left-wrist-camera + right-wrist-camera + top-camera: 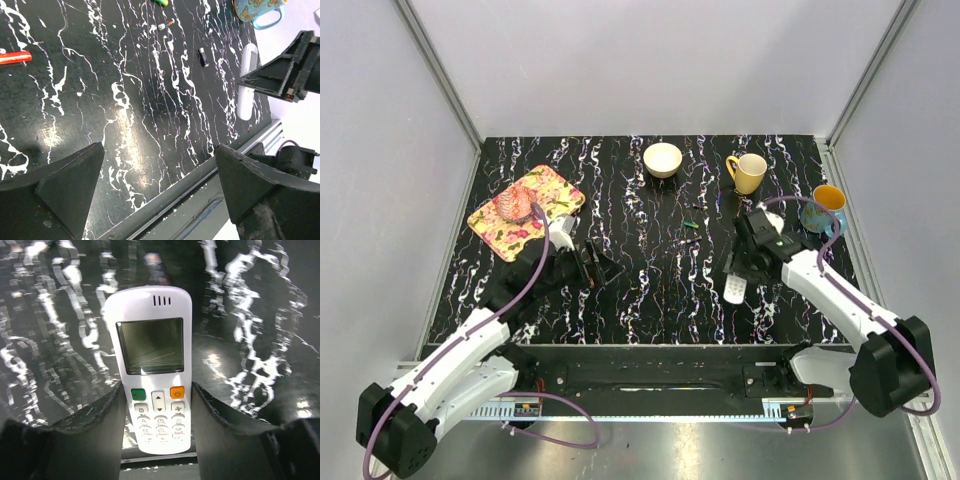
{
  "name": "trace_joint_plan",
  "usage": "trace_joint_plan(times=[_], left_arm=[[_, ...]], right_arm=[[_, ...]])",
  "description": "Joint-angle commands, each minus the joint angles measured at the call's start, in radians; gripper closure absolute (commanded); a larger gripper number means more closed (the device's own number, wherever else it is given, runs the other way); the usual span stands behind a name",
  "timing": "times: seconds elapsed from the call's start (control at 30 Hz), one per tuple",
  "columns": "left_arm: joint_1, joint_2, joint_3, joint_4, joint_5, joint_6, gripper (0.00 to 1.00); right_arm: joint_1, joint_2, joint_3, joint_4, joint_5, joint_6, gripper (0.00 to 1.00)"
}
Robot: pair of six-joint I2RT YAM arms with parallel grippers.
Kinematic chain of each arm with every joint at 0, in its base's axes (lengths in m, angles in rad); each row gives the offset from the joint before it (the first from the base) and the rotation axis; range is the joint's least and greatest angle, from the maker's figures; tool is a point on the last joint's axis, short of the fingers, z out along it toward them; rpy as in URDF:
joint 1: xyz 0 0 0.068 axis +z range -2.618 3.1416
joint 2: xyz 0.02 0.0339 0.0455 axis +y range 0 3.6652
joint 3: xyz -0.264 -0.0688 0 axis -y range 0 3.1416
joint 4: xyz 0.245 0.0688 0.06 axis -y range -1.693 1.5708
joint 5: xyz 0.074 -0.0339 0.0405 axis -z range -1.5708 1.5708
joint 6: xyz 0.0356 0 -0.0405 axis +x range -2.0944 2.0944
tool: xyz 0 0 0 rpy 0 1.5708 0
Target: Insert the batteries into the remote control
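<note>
The white remote control (150,325) lies face up between my right gripper's (157,390) fingers, screen end pointing away, green and orange buttons showing. The fingers press its sides. From above, the remote (734,290) sticks out of my right gripper (737,270) toward the near table edge. It also shows in the left wrist view (247,80). A green battery (690,226) lies mid-table, its edge showing in the left wrist view (160,2). A small dark cylinder (203,56) lies near the remote. My left gripper (159,150) is open and empty, low over the near left table (603,268).
A floral tray (555,190) with a pink item sits far left. A white bowl (663,160), a yellow mug (748,172) and a blue mug (823,208) stand at the back and right. A small red piece (15,57) lies on the back side of my left gripper.
</note>
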Motion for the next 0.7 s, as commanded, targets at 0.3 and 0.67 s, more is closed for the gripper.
trace_joint_plan(times=[0.3, 0.67], left_arm=[[-0.004, -0.136, -0.017, -0.095, -0.284, -0.091, 0.01], [-0.004, -0.220, -0.043, -0.148, -0.391, -0.103, 0.01]], right_arm=[[0.285, 0.525, 0.459, 0.092, 0.017, -0.007, 1.00], [0.323, 0.901, 0.803, 0.046, -0.052, 0.014, 1.00]])
